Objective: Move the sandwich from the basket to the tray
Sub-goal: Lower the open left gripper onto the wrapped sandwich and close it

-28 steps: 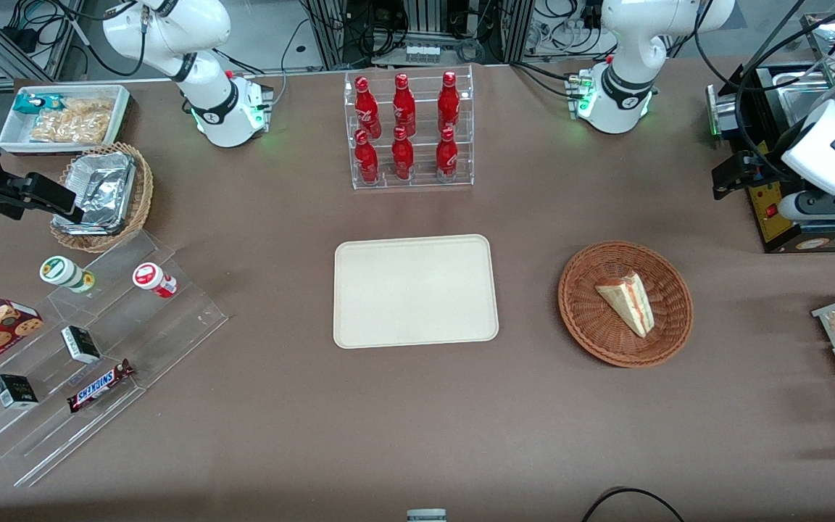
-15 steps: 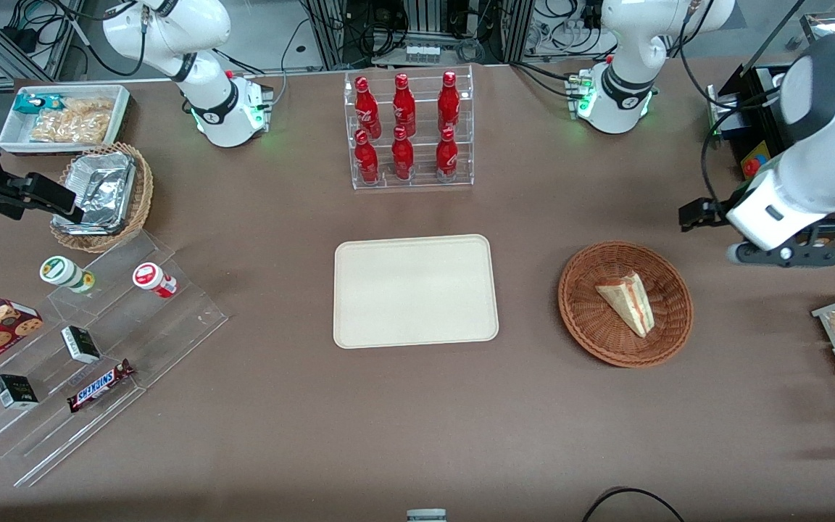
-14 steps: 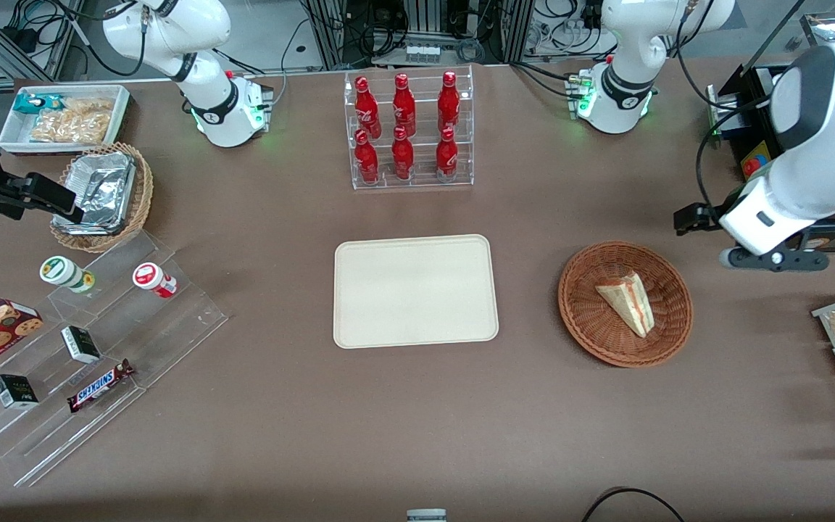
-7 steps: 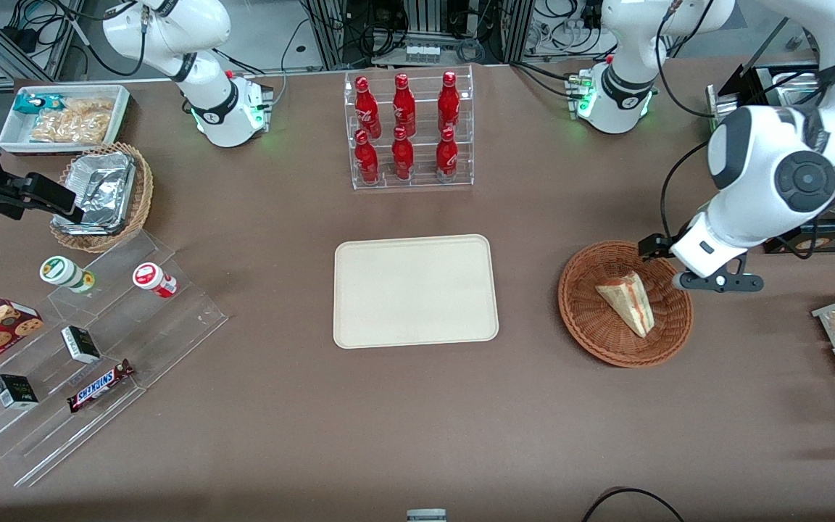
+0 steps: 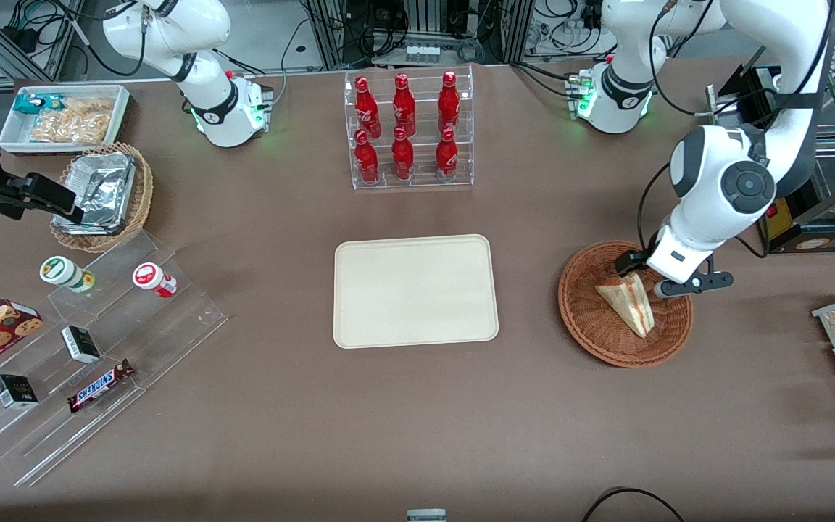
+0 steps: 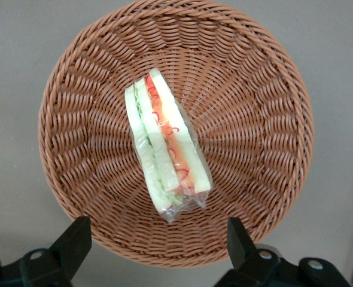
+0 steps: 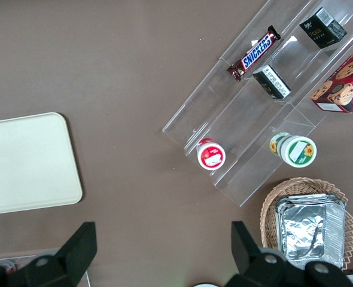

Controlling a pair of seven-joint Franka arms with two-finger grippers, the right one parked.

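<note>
Reddish-brown woven basket (image 6: 266, 119); white, red, seemingly green sandwich (image 6: 164, 143).

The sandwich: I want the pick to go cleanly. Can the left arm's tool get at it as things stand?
Probably yes. The tool is open above the basket, and the sandwich lies alone in it with nothing covering it.

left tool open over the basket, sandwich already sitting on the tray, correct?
Not quite. The sandwich is not on the tray; it lies in the basket, as the left wrist view shows. The rest holds: the left tool is open above the basket, its fingers apart and not touching the sandwich.
</note>
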